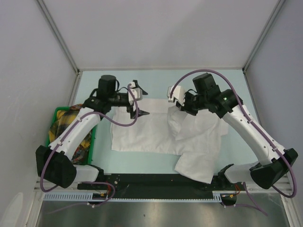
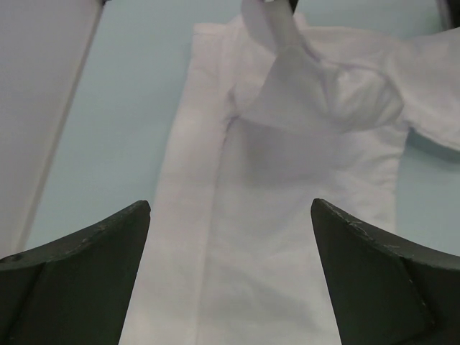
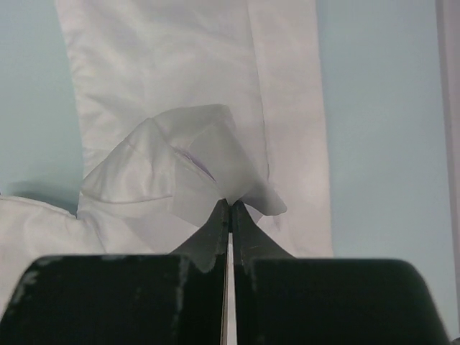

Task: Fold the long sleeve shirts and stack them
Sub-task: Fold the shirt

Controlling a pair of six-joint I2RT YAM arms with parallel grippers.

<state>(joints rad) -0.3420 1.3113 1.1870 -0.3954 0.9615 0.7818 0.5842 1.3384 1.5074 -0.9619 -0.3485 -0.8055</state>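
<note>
One white long sleeve shirt (image 1: 156,132) lies partly spread and wrinkled on the light-blue table, with a bunched part hanging towards the front right. My left gripper (image 1: 140,100) is open and empty over the shirt's far left edge. In the left wrist view its gripper (image 2: 230,215) has its jaws wide apart above flat cloth (image 2: 287,237). My right gripper (image 1: 174,108) is shut on a pinch of the shirt near its far middle. In the right wrist view the gripper (image 3: 230,206) has its jaws closed on a lifted fold of cloth (image 3: 180,172).
A green basket (image 1: 54,116) with colourful cloth stands at the table's left edge beside the left arm. Grey walls close the table at the back and both sides. Bare table (image 1: 236,90) shows at the far right.
</note>
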